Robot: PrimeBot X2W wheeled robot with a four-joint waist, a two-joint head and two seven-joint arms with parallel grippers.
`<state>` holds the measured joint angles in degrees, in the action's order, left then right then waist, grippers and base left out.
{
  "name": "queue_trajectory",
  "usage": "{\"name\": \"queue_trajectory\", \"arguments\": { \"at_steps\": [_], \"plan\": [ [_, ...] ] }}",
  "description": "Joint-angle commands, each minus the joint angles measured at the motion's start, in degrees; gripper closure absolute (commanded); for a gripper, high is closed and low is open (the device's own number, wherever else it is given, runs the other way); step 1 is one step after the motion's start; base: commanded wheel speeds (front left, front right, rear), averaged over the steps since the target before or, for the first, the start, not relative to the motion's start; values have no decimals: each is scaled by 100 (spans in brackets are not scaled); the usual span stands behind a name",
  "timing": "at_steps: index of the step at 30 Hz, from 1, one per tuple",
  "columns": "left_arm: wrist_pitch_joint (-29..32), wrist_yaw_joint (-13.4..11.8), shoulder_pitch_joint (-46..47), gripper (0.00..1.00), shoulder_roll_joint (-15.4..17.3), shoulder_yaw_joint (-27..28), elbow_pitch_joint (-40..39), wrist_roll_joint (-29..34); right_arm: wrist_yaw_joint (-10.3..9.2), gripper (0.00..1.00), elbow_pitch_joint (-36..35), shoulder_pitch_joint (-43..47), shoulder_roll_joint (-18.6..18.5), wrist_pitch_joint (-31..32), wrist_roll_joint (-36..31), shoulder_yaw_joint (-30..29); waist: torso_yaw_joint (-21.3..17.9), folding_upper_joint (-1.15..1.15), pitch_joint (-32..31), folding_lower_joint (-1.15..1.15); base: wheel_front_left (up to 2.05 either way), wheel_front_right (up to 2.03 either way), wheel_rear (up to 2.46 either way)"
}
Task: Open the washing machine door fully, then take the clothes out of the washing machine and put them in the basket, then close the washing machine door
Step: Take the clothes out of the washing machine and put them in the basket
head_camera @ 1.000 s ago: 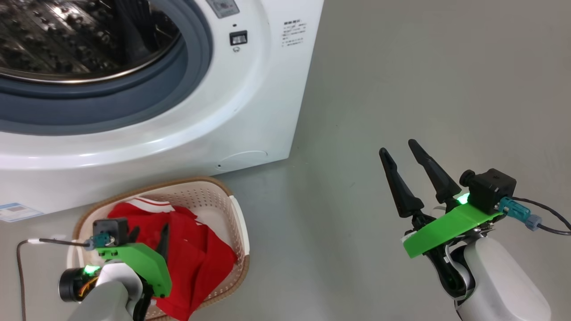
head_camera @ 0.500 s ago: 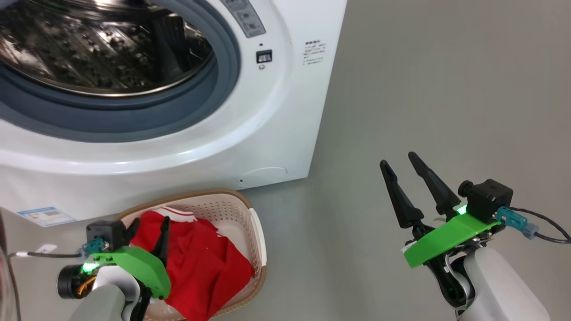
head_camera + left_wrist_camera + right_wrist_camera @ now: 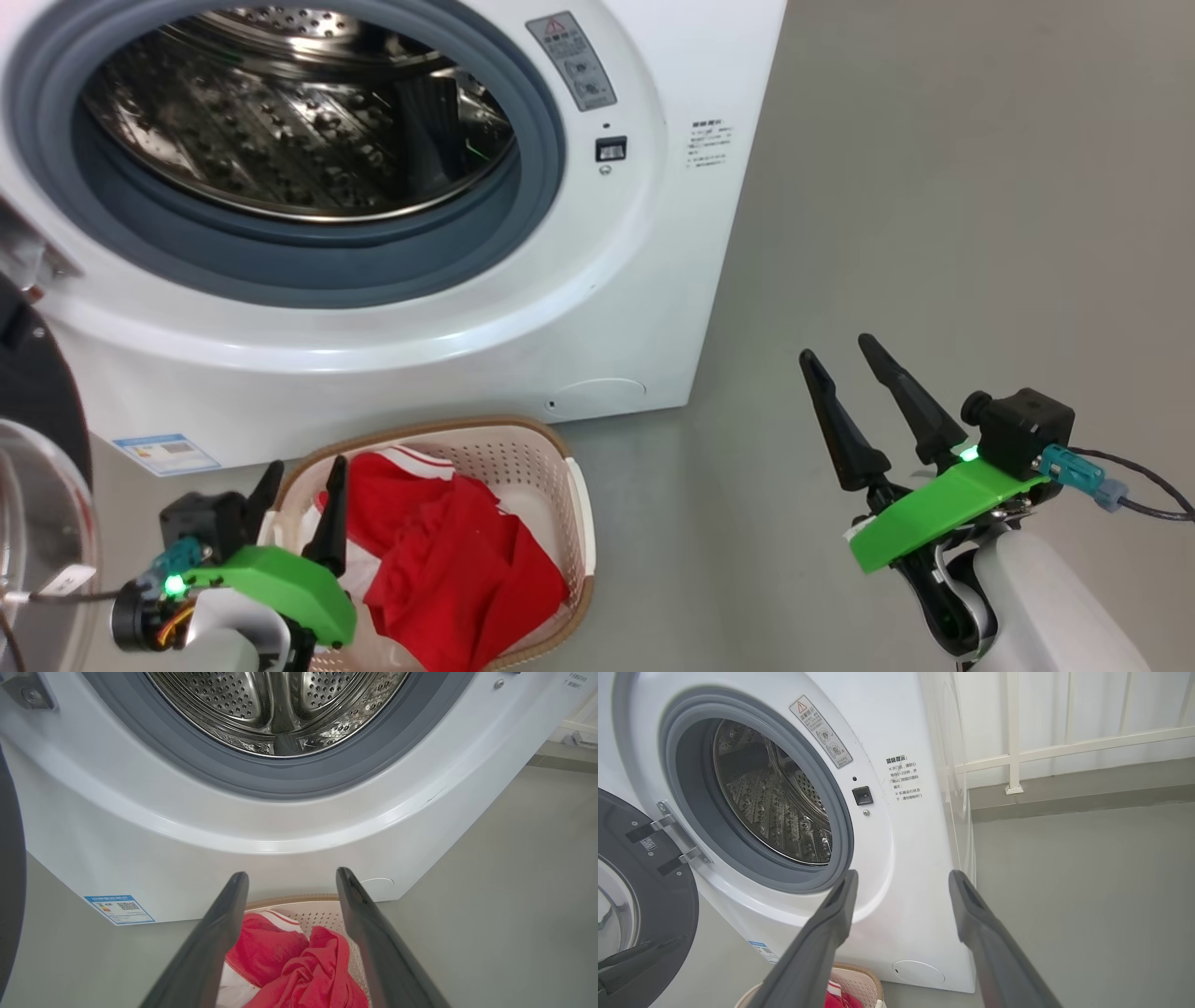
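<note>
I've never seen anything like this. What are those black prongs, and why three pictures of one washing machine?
This is a two-armed robot doing laundry. The black prongs are the fingers of its left gripper and right gripper; both are open and hold nothing. One picture comes from a camera on its head, looking down; the other two from cameras on its wrists, looking along the fingers. The washing machine stands on the floor, its door swung open, its drum looking empty. In front, a basket holds the red clothes.
</note>
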<state>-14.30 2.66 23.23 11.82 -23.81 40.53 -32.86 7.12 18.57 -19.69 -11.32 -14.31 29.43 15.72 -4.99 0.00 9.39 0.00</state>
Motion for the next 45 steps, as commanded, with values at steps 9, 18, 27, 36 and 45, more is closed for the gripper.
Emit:
{"name": "queue_trajectory", "arguments": {
  "at_steps": [9,18,27,36,45],
  "plan": [
    [-70,-345,-603,0,263,611,-1217,239,36,0,-96,234,-44,-69,76,45,244,0,-328,0,0,0,0],
    [-70,-716,-1189,0,391,923,-2463,336,36,0,-96,304,-95,-69,93,69,338,0,-480,0,0,0,0],
    [-55,-972,-1693,0,491,1095,-3336,388,36,0,-99,375,-135,-69,108,72,344,0,-577,0,0,0,0],
    [-58,-1000,-1875,0,532,1148,-3593,336,36,0,-89,393,-166,-69,109,93,341,0,-601,0,0,0,0],
    [-63,-917,-1904,0,539,1183,-3644,308,36,0,-88,363,-190,-69,94,91,342,0,-599,0,0,0,0]
  ]
}}
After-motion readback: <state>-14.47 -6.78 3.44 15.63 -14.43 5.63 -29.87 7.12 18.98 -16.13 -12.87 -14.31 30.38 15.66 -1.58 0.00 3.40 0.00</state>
